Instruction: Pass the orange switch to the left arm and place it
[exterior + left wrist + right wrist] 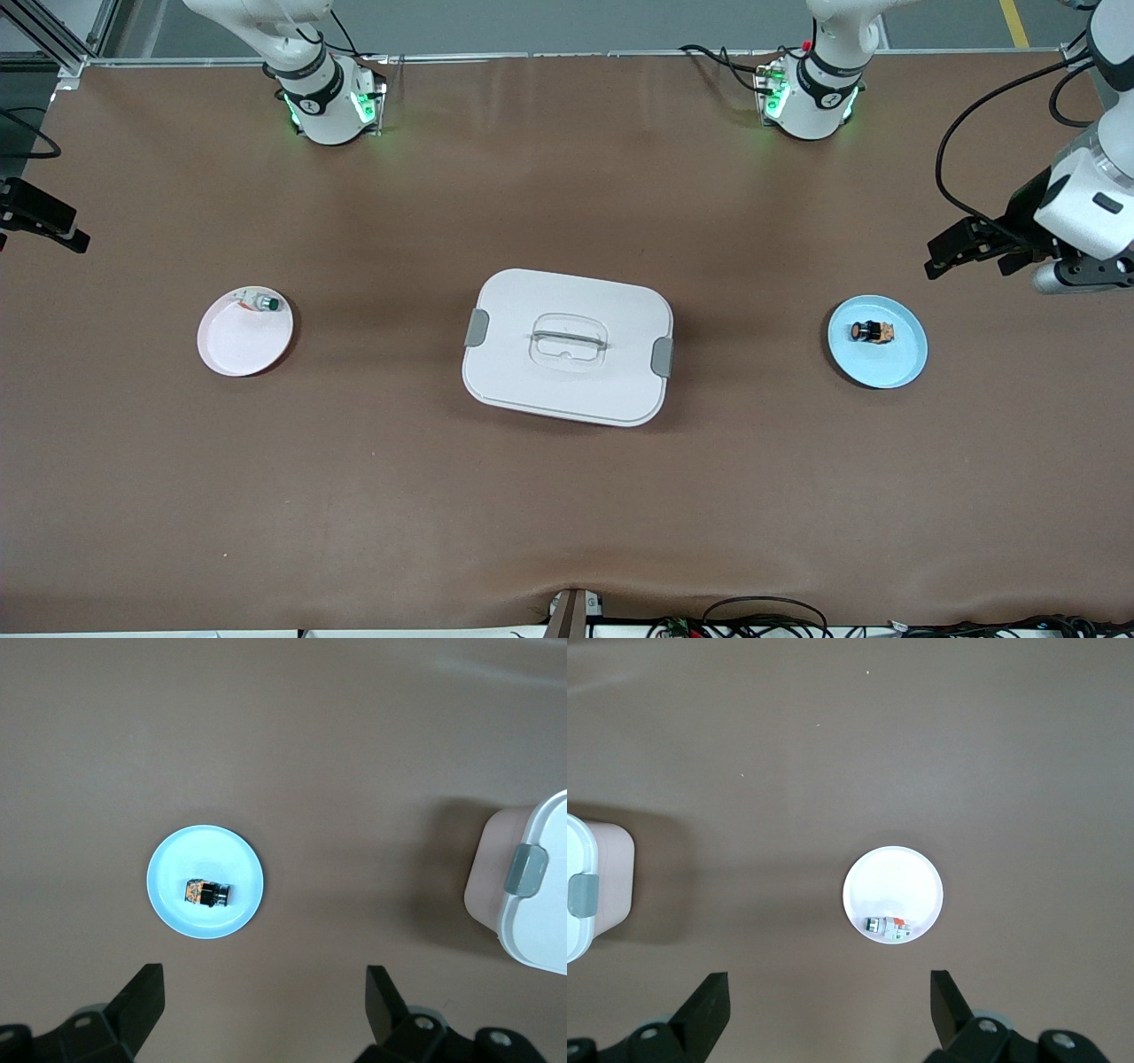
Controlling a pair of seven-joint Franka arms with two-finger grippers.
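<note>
Box (567, 346) central; right gripper (40, 221) cut off.

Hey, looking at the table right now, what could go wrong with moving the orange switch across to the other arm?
1. The orange switch is tiny on its blue plate; the open left gripper, off to the side, could nudge it away or slide the plate.
2. The box sits mid-table between both plates, so a low handover path may clip it.
3. The open right gripper waits up above the pink plate; a small part may drop during handover.
</note>
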